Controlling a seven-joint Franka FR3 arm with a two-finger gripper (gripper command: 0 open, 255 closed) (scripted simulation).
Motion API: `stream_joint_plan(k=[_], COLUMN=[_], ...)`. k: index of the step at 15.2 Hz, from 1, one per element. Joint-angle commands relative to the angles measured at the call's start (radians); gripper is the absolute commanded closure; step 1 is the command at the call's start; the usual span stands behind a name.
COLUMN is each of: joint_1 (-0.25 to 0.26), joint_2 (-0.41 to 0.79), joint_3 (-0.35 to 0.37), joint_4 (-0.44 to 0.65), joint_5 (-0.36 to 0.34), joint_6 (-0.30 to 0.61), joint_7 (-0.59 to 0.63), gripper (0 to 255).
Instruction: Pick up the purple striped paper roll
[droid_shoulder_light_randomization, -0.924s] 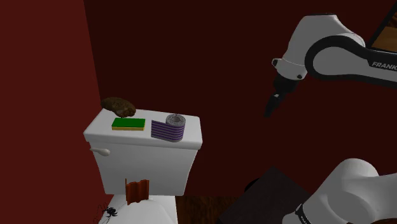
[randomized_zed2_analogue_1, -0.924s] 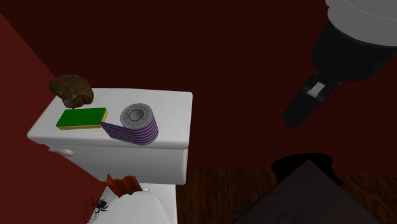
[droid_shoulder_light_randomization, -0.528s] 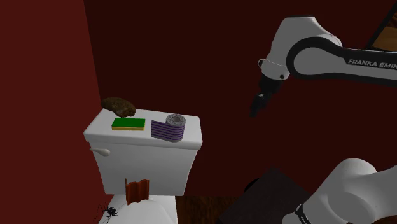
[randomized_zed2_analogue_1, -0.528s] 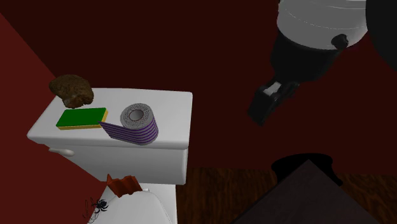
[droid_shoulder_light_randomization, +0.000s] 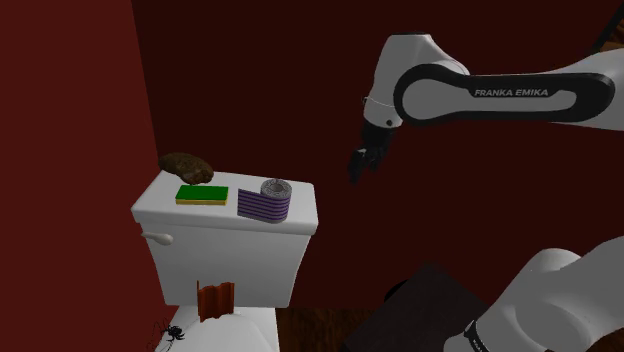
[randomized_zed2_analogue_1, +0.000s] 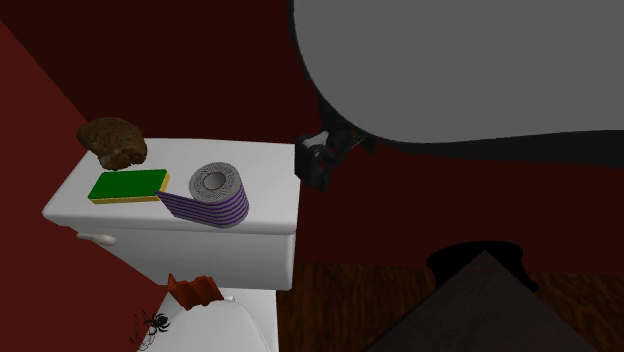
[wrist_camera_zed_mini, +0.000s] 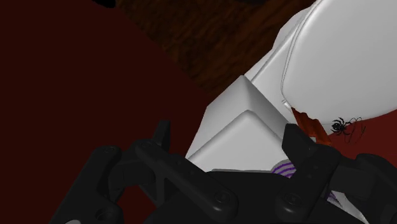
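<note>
One purple striped paper roll (droid_shoulder_light_randomization: 265, 201), one green sponge (droid_shoulder_light_randomization: 202, 195) and one brown lump (droid_shoulder_light_randomization: 186, 167) atop one white toilet tank (droid_shoulder_light_randomization: 230, 250), all ahead of and lower than the jaws of one black gripper (droid_shoulder_light_randomization: 356, 170). Lower still, one black spider (droid_shoulder_light_randomization: 174, 331), one rust-red scrap (droid_shoulder_light_randomization: 216, 299). One white arm (droid_shoulder_light_randomization: 500, 95).

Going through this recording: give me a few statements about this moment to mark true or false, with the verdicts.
1. The purple striped paper roll lies on the toilet tank lid. True.
2. The gripper is shut on the roll. False: it is open and hangs in the air off the tank's side, apart from the roll.
3. A green sponge lies beside the roll on the lid. True.
4. The brown lump sits between sponge and roll. False: it sits at the lid's far corner by the wall, beyond the sponge.
5. A black spider sits lower down, below the tank. True.
</note>
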Motion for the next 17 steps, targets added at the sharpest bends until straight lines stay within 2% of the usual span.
stream_joint_plan(k=[1, 10, 17], joint_1=[0.003, 0.032, 0.096], joint_2=[0.073, 0.417, 0.711], joint_3=[0.022, 0.089, 0.103], joint_4=[0.050, 0.348, 0.676], joint_5=[0.002, -0.044, -0.105], joint_6=[0.021, 0.057, 0.013], joint_7=[0.038, 0.195, 0.297], gripper=[0, 0, 0])
